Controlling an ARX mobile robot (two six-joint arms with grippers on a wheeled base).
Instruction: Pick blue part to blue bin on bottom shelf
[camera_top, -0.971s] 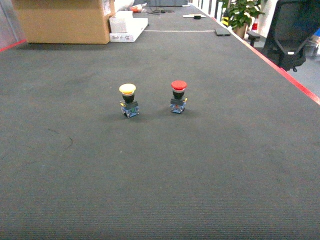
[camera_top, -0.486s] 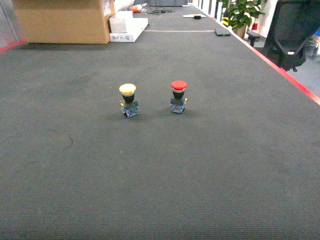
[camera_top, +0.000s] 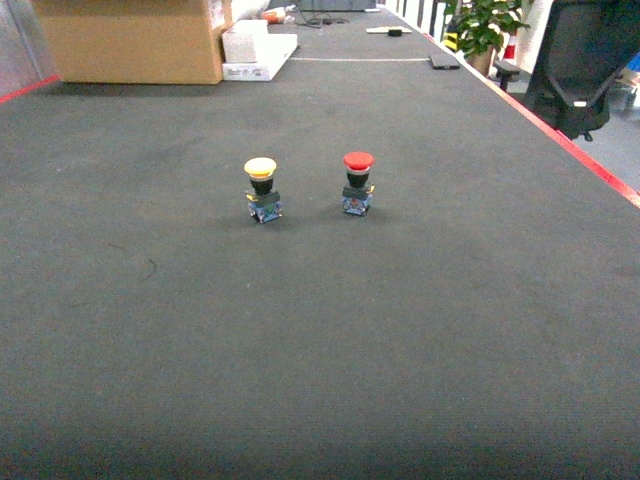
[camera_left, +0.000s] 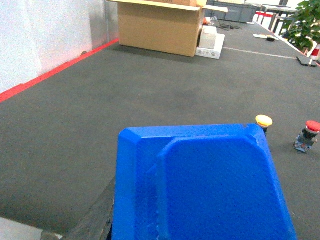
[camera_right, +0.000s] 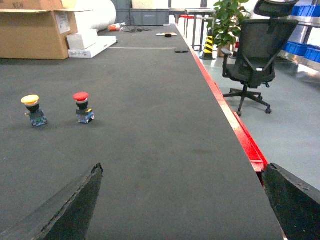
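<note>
My left gripper (camera_left: 200, 220) sits low over the dark grey felt-covered table (camera_top: 400, 330), and its wrist camera is mostly filled by a bright blue moulded plastic part (camera_left: 200, 185) with a raised inner panel. A dark finger (camera_left: 92, 220) shows just beside the part's left edge, so I seem to be holding the part, though the contact itself is hidden. My right gripper (camera_right: 182, 200) is spread wide with nothing between its two dark fingers (camera_right: 70, 210), hovering above the table near its red-edged right side.

The head view shows neither arm, but the table with two push-button switches standing upright side by side, apart from each other: a yellow mushroom-capped one (camera_top: 261, 188) on the left and a red mushroom-capped one (camera_top: 357, 181) on the right. Both wrist views also catch this pair. Only the left wrist view shows the blue part. The right wrist and head views show the black mesh office chair (camera_right: 252, 55) on the floor beyond the table. A brown cardboard box (camera_top: 130, 40) stands at the table's far end.
</note>
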